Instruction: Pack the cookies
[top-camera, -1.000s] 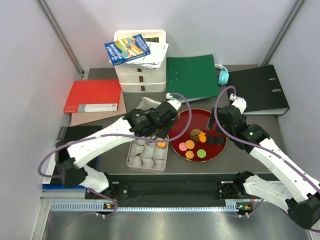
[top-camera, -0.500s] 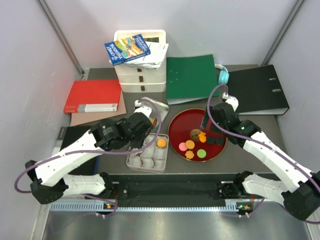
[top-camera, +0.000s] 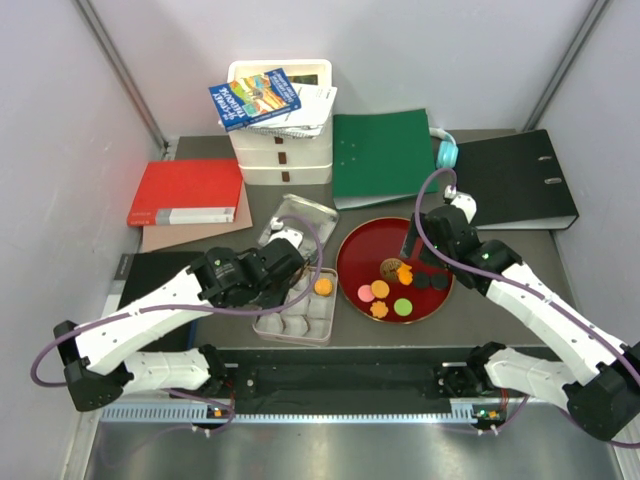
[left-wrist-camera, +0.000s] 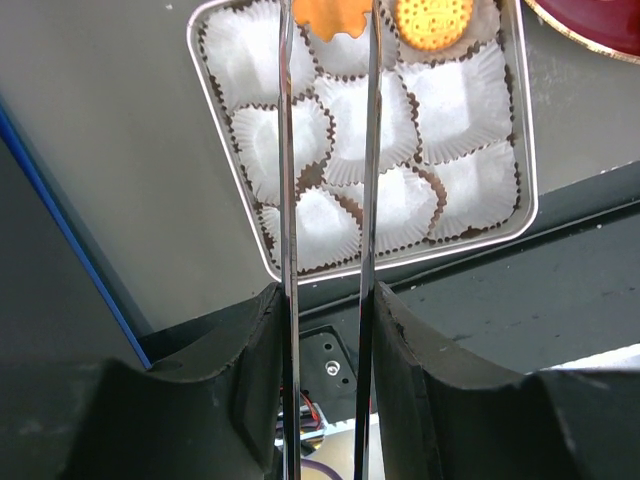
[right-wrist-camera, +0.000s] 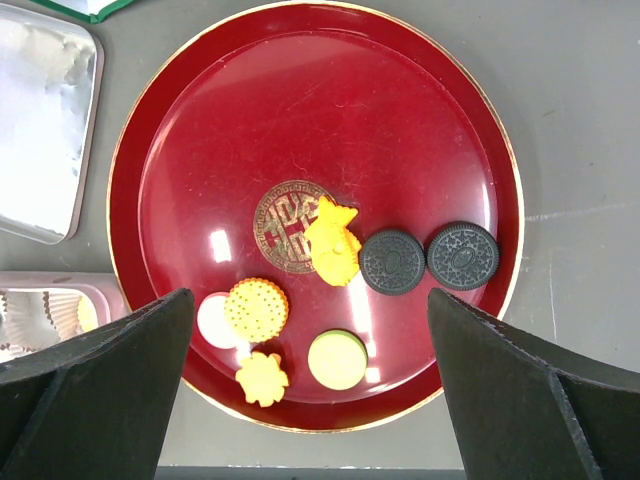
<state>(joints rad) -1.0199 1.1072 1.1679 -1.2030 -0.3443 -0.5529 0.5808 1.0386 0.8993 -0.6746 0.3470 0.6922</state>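
My left gripper (left-wrist-camera: 327, 300) is shut on a pair of metal tweezers (left-wrist-camera: 288, 180), whose blades run up the left wrist view. At their tips they pinch an orange flower-shaped cookie (left-wrist-camera: 331, 15), above the far row of the tin (left-wrist-camera: 528, 190) of white paper cups. A round orange cookie (left-wrist-camera: 433, 22) lies in the cup beside it, and shows in the top view (top-camera: 323, 286). My right gripper (right-wrist-camera: 308, 300) hangs open above the red plate (right-wrist-camera: 300, 110). On the plate lie two black cookies (right-wrist-camera: 392, 262), orange ones (right-wrist-camera: 256, 309), a green one (right-wrist-camera: 337, 359) and a pink one (right-wrist-camera: 214, 320).
The tin's lid (top-camera: 298, 218) lies just behind the tin. Farther back stand a white drawer box with booklets on it (top-camera: 280, 140), a green folder (top-camera: 384, 152), a black binder (top-camera: 520, 178) and a red folder (top-camera: 185, 192).
My left arm has drawn back from the plate side to the left and now holds the tweezers over the tin. The right arm shifted slightly toward the plate, still open.
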